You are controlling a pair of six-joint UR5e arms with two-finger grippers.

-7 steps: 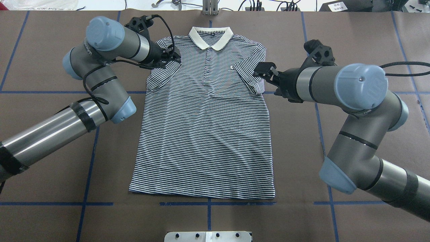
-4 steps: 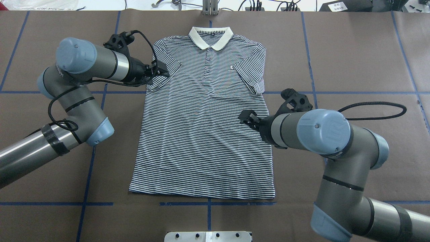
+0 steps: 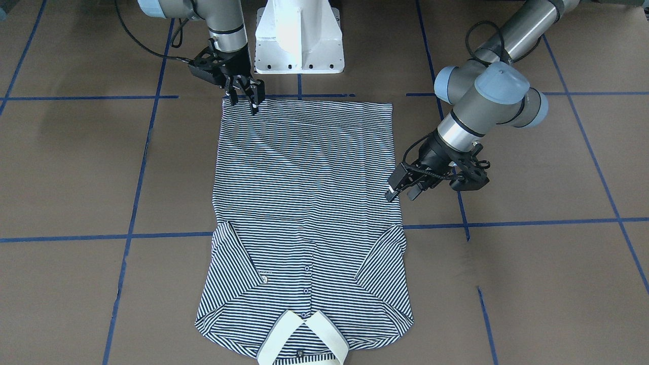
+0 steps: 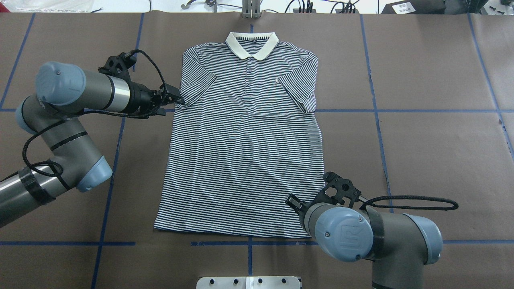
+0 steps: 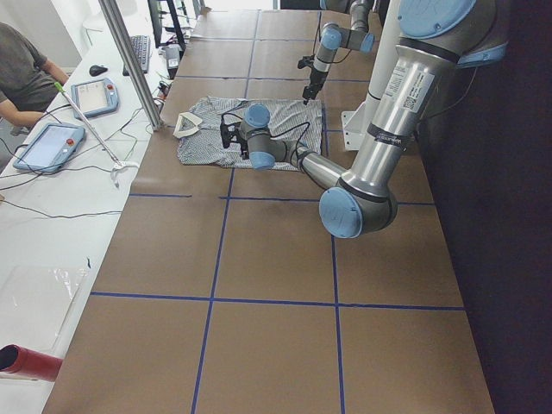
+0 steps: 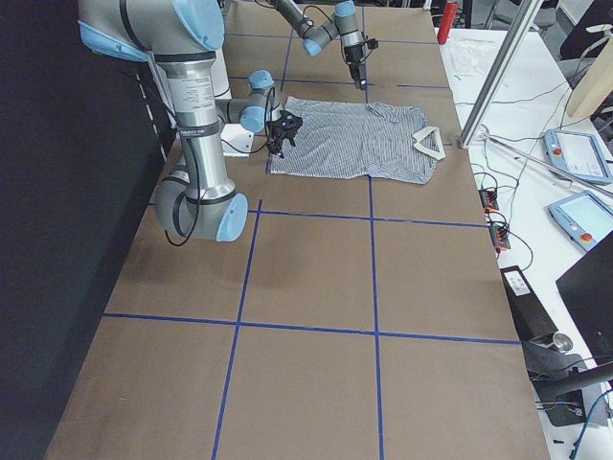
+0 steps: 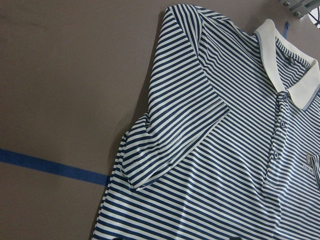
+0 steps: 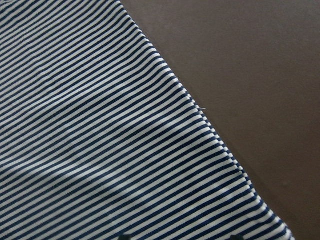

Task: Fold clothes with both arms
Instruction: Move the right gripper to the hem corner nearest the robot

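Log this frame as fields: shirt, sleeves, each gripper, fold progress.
shirt: shirt lies flat, front up, collar on the side away from the robot
sleeves: sleeves both folded in onto the body
left gripper: left gripper open, holding nothing, at the shirt's edge by the folded sleeve
right gripper: right gripper open, holding nothing, at the corner of the hem on the robot's right
progress: body not yet folded

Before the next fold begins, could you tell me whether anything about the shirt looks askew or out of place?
Nothing stands out. The polo shirt lies flat and face up on the table, both sleeves folded in over the chest, collar neat, hem straight, with only shallow wrinkles.
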